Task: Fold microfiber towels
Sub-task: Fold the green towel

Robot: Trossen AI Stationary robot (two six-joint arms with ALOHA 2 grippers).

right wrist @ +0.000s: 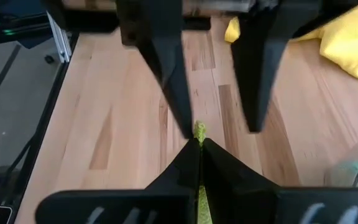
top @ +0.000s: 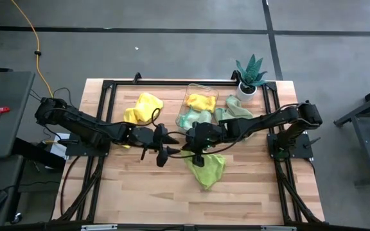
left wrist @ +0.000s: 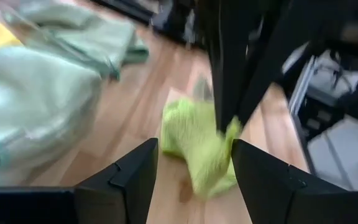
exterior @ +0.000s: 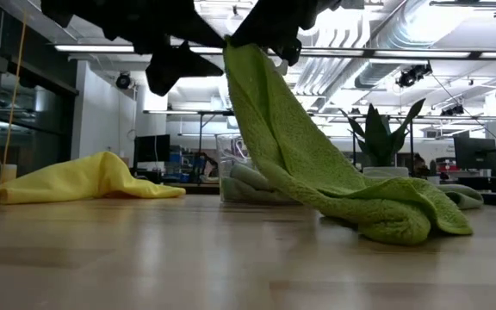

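Note:
A lime green microfiber towel (exterior: 317, 164) hangs from my right gripper (right wrist: 199, 152), which is shut on it above the table's middle (top: 196, 146). My left gripper (right wrist: 221, 129) stands open just left of it, one fingertip close beside the pinched bit; the towel (left wrist: 197, 149) shows between its spread fingers. A yellow towel (top: 143, 108) lies crumpled on the table at the far left. More towels, yellow and mint, fill the clear bin (top: 201, 102), and a mint one (top: 233, 109) lies beside it. My right gripper pinches an edge of the lime towel (right wrist: 199, 130) between its two fingers, a small tuft showing past their tips. The fingers slant down from the table's right. The towel hangs slack below them, its lower end (exterior: 394, 220) bunched on the table.
A spiky potted plant (top: 250, 76) stands at the far right corner. A black frame (top: 108, 86) runs round the tabletop. Bare wood (top: 140, 192) lies toward the near edge, left of the lime towel.

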